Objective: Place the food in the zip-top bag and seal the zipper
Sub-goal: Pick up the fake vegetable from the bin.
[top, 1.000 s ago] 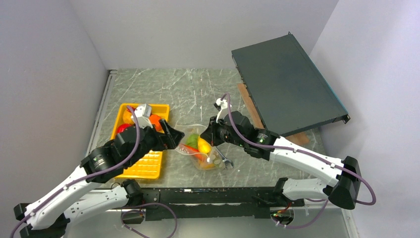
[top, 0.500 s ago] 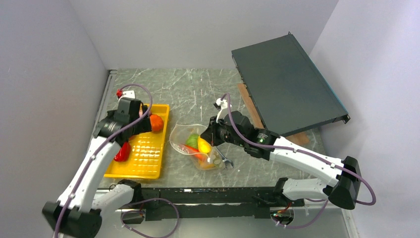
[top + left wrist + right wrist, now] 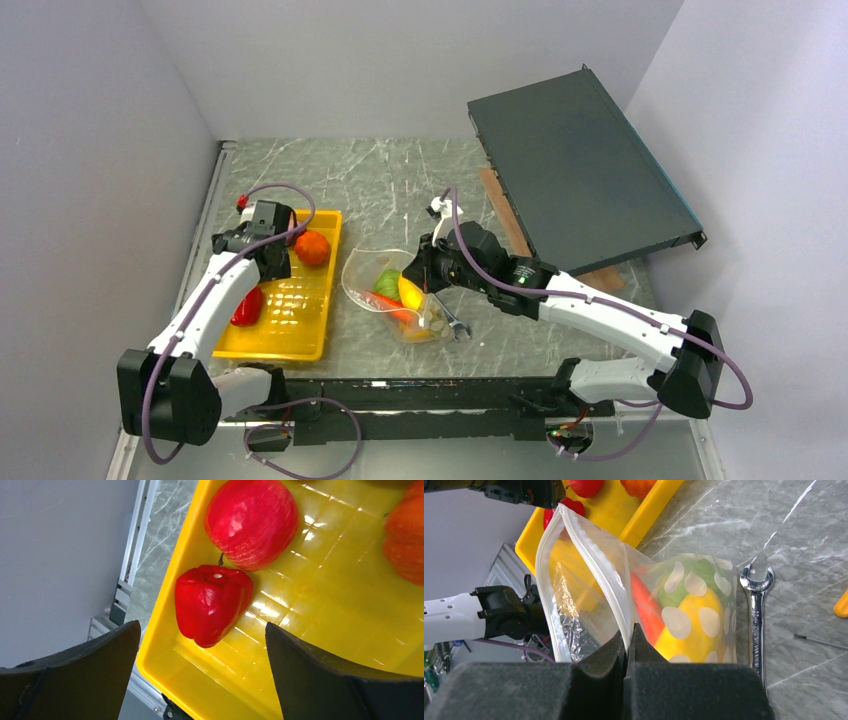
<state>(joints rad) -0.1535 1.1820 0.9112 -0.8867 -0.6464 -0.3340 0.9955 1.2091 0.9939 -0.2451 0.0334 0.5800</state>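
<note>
The zip-top bag (image 3: pixel 574 610) is clear with a panel of white dots, and its zipper (image 3: pixel 596 555) is a white strip. Through it show an orange carrot (image 3: pixel 647 611), a green cabbage (image 3: pixel 710 575) and a yellow pepper (image 3: pixel 691 645). The tray (image 3: pixel 325 610) is yellow with a grid pattern and holds a glossy red pepper (image 3: pixel 212 602). The counter (image 3: pixel 330 180) is grey with white veins.
</note>
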